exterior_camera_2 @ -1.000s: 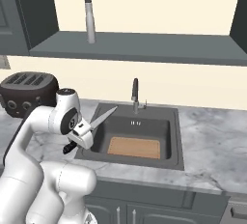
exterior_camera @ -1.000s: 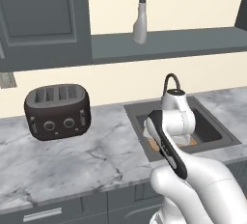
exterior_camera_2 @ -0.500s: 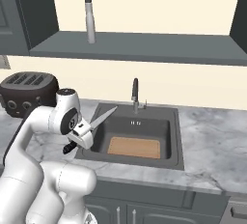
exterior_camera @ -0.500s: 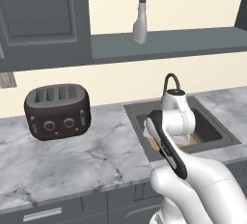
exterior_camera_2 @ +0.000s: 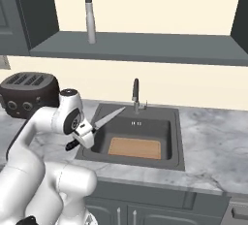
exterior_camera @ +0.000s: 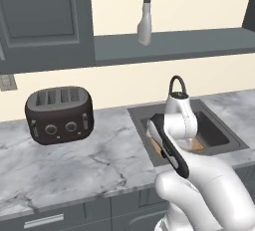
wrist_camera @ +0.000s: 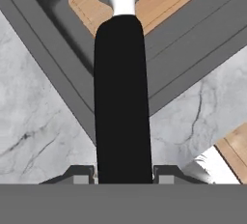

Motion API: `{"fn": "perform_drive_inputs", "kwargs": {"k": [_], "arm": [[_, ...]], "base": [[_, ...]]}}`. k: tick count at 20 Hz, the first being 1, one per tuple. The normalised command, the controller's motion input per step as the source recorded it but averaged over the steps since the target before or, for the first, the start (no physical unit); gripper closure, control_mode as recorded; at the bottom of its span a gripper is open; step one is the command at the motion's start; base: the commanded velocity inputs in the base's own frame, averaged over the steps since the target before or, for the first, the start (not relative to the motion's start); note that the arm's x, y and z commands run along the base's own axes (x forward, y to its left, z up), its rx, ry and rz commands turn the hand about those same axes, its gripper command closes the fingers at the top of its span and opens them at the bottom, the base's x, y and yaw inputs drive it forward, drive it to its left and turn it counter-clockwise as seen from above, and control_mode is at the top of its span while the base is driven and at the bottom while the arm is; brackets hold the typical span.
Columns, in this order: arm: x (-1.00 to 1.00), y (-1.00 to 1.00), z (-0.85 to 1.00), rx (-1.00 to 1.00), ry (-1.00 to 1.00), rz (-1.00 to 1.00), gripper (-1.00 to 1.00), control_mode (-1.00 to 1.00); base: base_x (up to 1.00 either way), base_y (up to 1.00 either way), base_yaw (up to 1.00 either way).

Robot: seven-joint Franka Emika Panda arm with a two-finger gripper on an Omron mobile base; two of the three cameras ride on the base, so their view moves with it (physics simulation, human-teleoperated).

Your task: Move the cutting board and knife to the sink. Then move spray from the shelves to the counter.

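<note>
We have the gripper (wrist_camera: pixel 123 177) pinching the knife (exterior_camera_2: pixel 107 119) by the butt end of its black handle, the two fingertips (wrist_camera: pixel 79 174) pressed against either side, and the silvery blade juts out over the near-left corner of the sink (exterior_camera_2: pixel 172 144). The cutting board (exterior_camera_2: pixel 134 148) already lies flat on the basin floor, so we judge the knife's drop to be the step in hand. Our worry is the grip: we hold so near the handle's end that the long lever of handle and blade could swivel between the pads if the wrist turns sharply. If we let go here, the knife may strike the sink's rim or land on the counter (exterior_camera_2: pixel 213 136) instead of in the basin. The faucet (exterior_camera_2: pixel 136 94) stands just beyond the blade tip, and a careless forward reach could clip it. The spray (exterior_camera: pixel 145 17) waits upright on the shelves (exterior_camera: pixel 174 46).
</note>
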Motion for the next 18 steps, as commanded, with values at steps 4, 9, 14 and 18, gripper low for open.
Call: {"fn": "perform_drive_inputs", "kwargs": {"k": [4,9,14,18], "arm": [[0.43,-0.01,-0.08,0.01,0.06,-0.21,1.0,-1.0],[0.48,-0.07,-0.1,0.02,0.07,-0.18,1.0,-1.0],[0.36,-0.15,-0.1,0.03,0.06,-0.06,1.0,-1.0],[0.14,0.03,-0.18,0.04,0.01,-0.05,1.0,-1.0]], "base": [[0.0,0.0,0.0],[0.0,0.0,0.0],[0.0,0.0,0.0],[0.0,0.0,0.0]]}}
